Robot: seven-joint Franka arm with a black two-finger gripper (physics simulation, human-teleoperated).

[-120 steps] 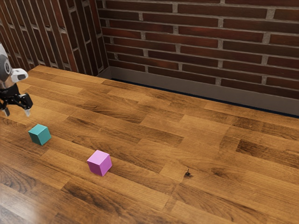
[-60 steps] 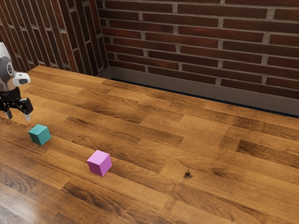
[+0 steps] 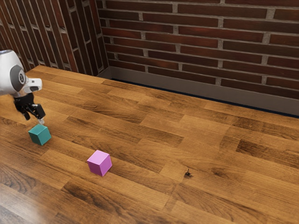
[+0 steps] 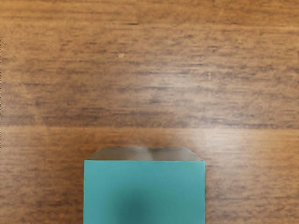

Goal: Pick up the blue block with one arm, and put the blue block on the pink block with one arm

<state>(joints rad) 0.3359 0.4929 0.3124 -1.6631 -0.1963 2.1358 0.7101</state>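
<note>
A teal-blue block (image 3: 39, 134) rests on the wooden table (image 3: 187, 135) near the exterior view's left. The pink block (image 3: 99, 163) lies on the table to its right and nearer the front, well apart from it. My gripper (image 3: 33, 117) hangs open just above the teal-blue block, a little toward its back left, with nothing between its fingers. In the wrist view the teal-blue block (image 4: 144, 191) is close under my hand, its top face square to the camera, with wood grain (image 4: 149, 84) beyond it.
A brick wall (image 3: 201, 42) runs along the back and the left side of the table. A small dark mark (image 3: 188, 173) sits on the wood right of the pink block. Bare wood stretches across the right half.
My hand has moved right and slightly down, from the far left edge to just above the teal-blue block, and has turned. Both blocks lie where they were.
</note>
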